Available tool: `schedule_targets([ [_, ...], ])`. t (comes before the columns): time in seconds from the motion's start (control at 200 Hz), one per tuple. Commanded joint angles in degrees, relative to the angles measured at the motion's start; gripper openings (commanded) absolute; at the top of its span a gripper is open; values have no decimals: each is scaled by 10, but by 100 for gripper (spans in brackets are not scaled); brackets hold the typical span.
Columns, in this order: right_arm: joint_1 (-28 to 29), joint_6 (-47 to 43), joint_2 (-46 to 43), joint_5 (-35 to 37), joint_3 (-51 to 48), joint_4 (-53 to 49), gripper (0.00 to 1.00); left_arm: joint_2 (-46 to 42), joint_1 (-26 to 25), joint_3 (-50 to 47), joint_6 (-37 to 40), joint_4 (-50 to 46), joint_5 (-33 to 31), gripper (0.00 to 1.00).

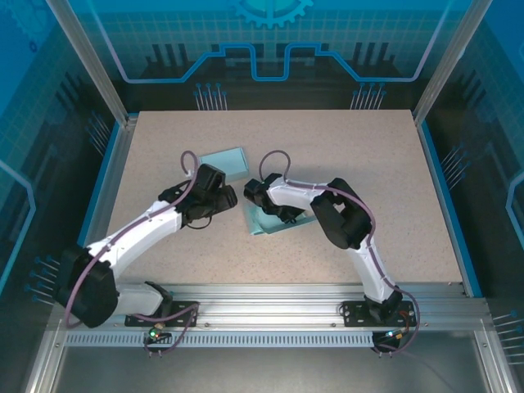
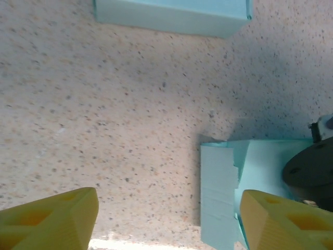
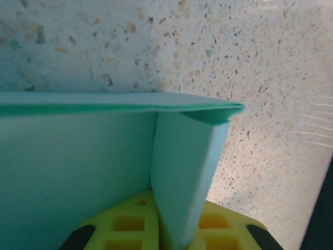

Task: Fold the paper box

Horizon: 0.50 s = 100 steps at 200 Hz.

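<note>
Top external view: the speckled table (image 1: pixel 368 180) carries both arms, which meet near its middle.
Paper box: the partly folded teal box (image 1: pixel 274 221) lies on the table under the right wrist, with more than one wall standing up and meeting at a corner.
Second teal piece: a lid or finished part (image 1: pixel 223 160) rests apart, farther from the arms.
Right gripper (image 1: pixel 254 192): its yellow fingers (image 3: pixel 130 224) are pressed together on an upright flap of the box.
Left gripper (image 1: pixel 232 199): its fingers (image 2: pixel 52 219) stand wide apart and hold nothing, just beside the torn-looking box edge (image 2: pixel 218 192).
Step in hand: probably raising and creasing one wall.
Next move: I think the left gripper must steady or tuck the neighbouring flap while the right holds.
Hard to see: the right arm covers most of the box from above, and the other flaps cannot be counted.
</note>
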Motion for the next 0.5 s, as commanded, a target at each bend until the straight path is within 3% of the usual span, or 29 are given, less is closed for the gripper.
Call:
schedule_targets([
  [0.0, 12, -7, 95, -62, -47, 14, 9, -38, 10, -15, 8, 16, -18, 78],
  [0.275, 20, -130, -3, -92, -70, 107, 10, -79, 23, -29, 41, 23, -32, 86],
  [0.495, 21, -237, -22, -123, -12, 125, 23, -101, 25, -32, 70, 33, -45, 87],
])
